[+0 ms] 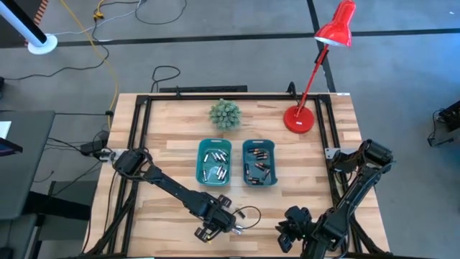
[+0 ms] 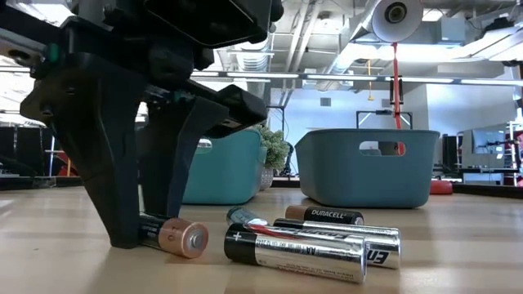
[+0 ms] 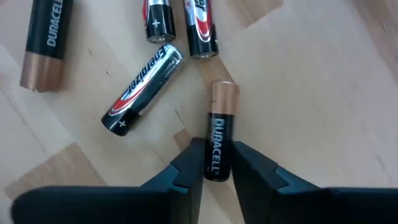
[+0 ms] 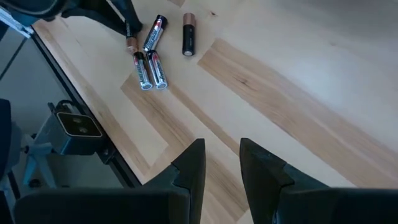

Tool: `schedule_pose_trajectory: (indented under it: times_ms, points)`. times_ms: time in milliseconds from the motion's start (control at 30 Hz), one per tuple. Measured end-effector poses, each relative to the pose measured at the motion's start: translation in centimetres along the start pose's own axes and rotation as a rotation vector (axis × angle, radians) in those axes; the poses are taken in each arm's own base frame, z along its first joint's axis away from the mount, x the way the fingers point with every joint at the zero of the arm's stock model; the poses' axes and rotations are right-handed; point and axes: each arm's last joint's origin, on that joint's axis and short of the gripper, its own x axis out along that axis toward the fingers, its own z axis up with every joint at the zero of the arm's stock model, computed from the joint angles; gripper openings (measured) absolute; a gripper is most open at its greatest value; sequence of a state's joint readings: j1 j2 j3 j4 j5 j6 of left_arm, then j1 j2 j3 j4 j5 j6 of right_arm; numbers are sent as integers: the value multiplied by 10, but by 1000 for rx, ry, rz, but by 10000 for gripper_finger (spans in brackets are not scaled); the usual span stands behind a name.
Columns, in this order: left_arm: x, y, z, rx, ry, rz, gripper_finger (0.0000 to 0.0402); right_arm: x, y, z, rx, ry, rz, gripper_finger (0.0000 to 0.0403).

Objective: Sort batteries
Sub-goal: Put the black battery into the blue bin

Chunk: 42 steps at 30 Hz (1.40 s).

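Left wrist view — left claw (image 3: 217, 163) gripping copper-top battery (image 3: 219, 140), right claw (image 4: 221, 163) parted — empty, above table (image 4: 298, 93)

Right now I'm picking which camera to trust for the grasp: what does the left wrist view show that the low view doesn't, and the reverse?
Only the left wrist view shows the left gripper with its fingers on both sides of the black end of a Duracell battery, lying on the table.

Only the low view shows the two teal bins behind.

Both show that battery and loose silver Energizer batteries beside it.
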<state>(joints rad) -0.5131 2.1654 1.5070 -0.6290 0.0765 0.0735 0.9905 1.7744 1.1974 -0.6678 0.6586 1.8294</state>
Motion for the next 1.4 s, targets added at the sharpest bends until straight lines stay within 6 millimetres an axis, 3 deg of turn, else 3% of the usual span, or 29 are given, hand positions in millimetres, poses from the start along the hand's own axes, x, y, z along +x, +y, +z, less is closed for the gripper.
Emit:
schedule_pose_trajectory:
  times_ms: [167,400,633,767,900,1033,1400]
  points:
    - [1,-3,0,-76,2,-4,39,0,0,0,-33,-1,-4,115]
    - [-6,-7,4,-179,40,-9,39,0,0,0,-80,0,1,115]
    - [-32,-7,21,-302,75,6,39,0,2,-1,-139,5,20,115]
    - [-66,1,29,-415,91,42,39,0,2,0,-149,5,18,115]
    - [-89,19,33,-450,111,102,39,0,1,0,-156,4,10,115]
    - [-110,40,43,-392,19,129,39,2,1,3,-153,1,-4,115]
    - [-154,148,35,-402,-163,261,39,17,2,24,-104,-32,-56,115]
